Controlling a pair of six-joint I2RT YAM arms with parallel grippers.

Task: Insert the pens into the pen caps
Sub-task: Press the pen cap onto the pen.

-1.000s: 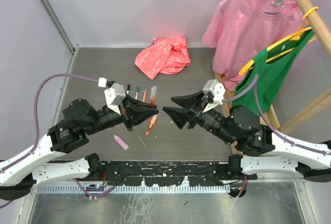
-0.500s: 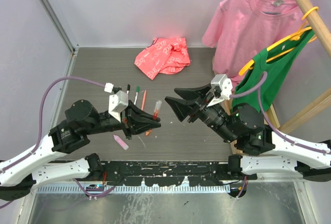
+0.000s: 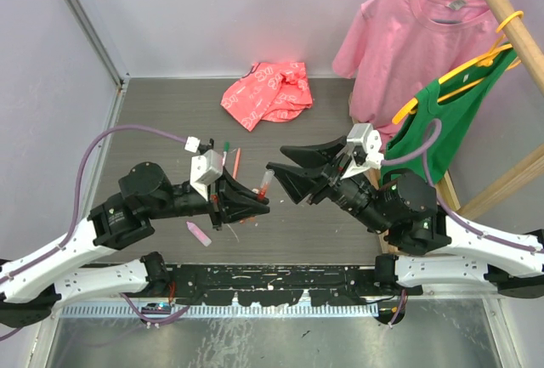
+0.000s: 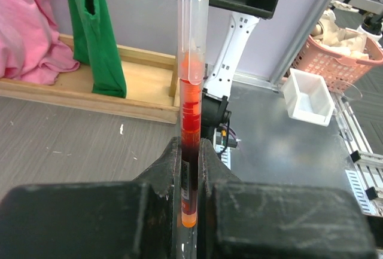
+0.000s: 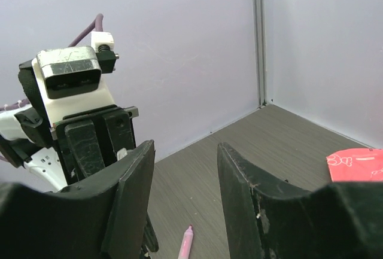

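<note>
Top: left gripper (image 3: pixel 255 200) is lifting red pen (image 3: pixel 263 184) toward empty, parted right gripper (image 3: pixel 276 179); pink highlighter (image 3: pixel 198 233) is lying on desk (image 3: pixel 170 121) | Left wrist: jaws are clamping red pen (image 4: pixel 189 127), clear cap fitted | Right wrist: jaws are standing apart, most pens seemingly remaining.

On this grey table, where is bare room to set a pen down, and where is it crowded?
Bare: the grey table's left part, beside the crumpled red patterned cloth. Crowded: the middle, where both claws meet over loose pens and a small pink highlighter.
</note>
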